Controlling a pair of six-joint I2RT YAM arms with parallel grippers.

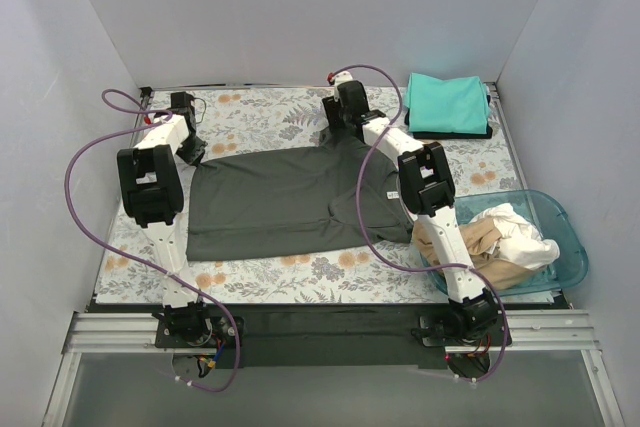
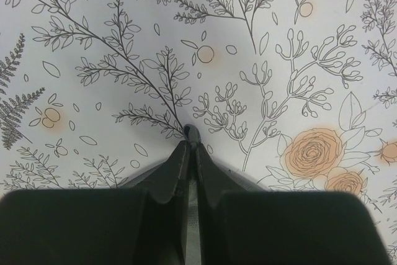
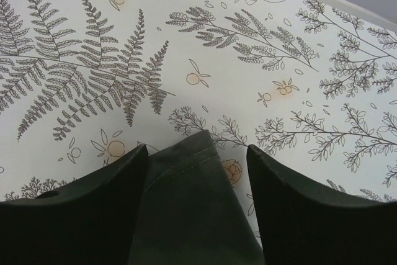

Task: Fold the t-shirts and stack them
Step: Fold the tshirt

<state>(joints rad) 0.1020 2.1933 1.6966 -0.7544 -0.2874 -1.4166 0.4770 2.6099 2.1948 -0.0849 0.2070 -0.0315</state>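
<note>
Far-right corner of the grey shirt (image 1: 280, 202) sits inside the wide-open right gripper (image 3: 195, 153); left gripper (image 2: 188, 144) is closed, perhaps on cloth.

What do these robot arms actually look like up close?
Both the left arm and right arm are white tubes joined by chunky black blocks. A purple cable loops along each. The left gripper and right gripper have black, wedge-shaped fingers.

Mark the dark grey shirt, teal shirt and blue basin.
dark grey shirt (image 1: 280, 202), top external view, middle of its spread body.
teal shirt (image 1: 445, 102), top external view, centre of the folded cloth.
blue basin (image 1: 575, 237), top external view, right rim.
</note>
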